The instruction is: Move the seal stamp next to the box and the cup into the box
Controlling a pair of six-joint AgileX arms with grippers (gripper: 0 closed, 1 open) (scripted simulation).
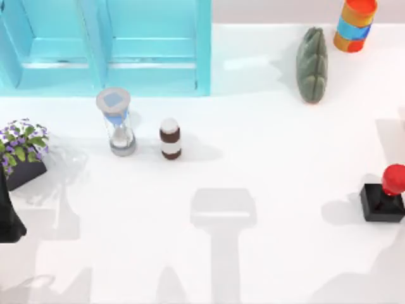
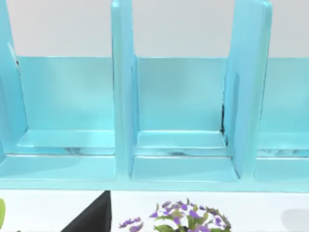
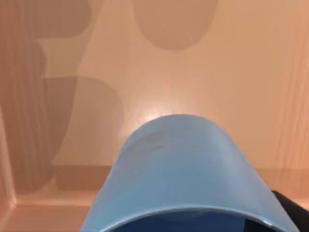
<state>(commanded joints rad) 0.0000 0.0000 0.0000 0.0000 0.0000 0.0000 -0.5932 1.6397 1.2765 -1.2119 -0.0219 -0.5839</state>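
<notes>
The seal stamp [image 1: 385,195], a black square block with a glossy red knob, stands upright at the table's right edge in the top view. In the right wrist view the blue cup [image 3: 183,169] lies on its side with its rim toward the camera. It sits in my right gripper [image 3: 188,227], and one dark finger [image 3: 292,208] shows beside the rim. The cup hangs over the peach-coloured inside of the box [image 3: 231,72], with the box's floor and walls behind it. My left arm [image 1: 7,215] is parked at the table's left edge.
A cyan shelf unit [image 1: 107,50] spans the back left, and its bays [image 2: 181,121] face the left wrist camera. An hourglass [image 1: 117,123] and a brown bottle [image 1: 170,139] stand mid-left. A potted purple plant [image 1: 22,152], a green ridged object [image 1: 312,63] and a striped cylinder [image 1: 355,24] also stand here.
</notes>
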